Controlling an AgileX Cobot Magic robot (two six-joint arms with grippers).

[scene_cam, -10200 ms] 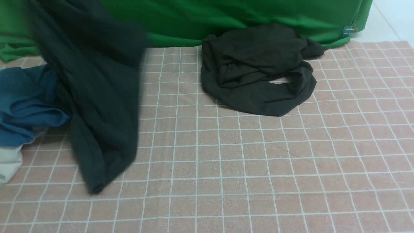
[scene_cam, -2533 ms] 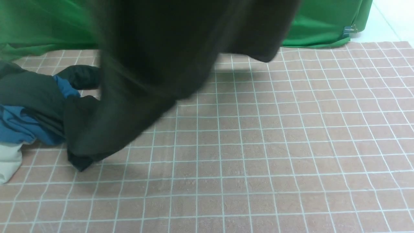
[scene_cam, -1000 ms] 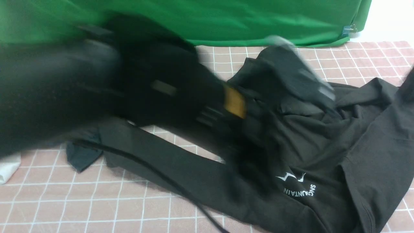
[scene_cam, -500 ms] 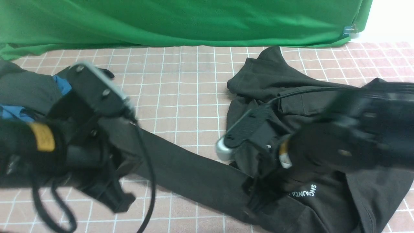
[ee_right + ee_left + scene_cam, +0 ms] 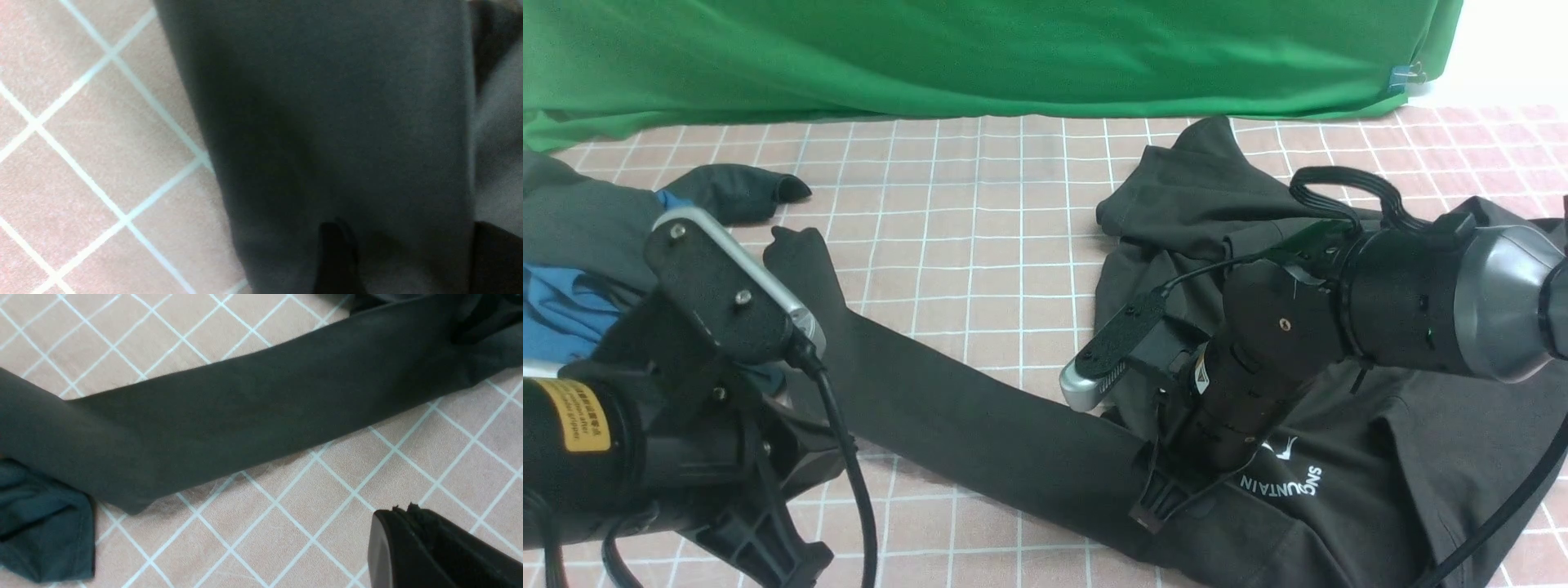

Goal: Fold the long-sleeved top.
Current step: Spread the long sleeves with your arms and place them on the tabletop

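Long-sleeved top (image 5: 1421, 441) – black, crumpled on right half of desk (image 5: 1013, 245), white lettering (image 5: 1282, 482) showing. One sleeve (image 5: 980, 425) stretched flat leftward, cuff near grey-and-blue pile (image 5: 572, 245) at left edge. Right gripper (image 5: 1166, 500) – jaws apart, tips down on sleeve near shoulder. Left gripper (image 5: 398, 522) over bare desk just beside sleeve, jaws pressed together, empty. Green backdrop (image 5: 1013, 57) behind.

We see even soft room light, faint shadows under the long-sleeved top (image 5: 980, 425), front view sharp, right wrist view close and blurred, blown-out white far corner
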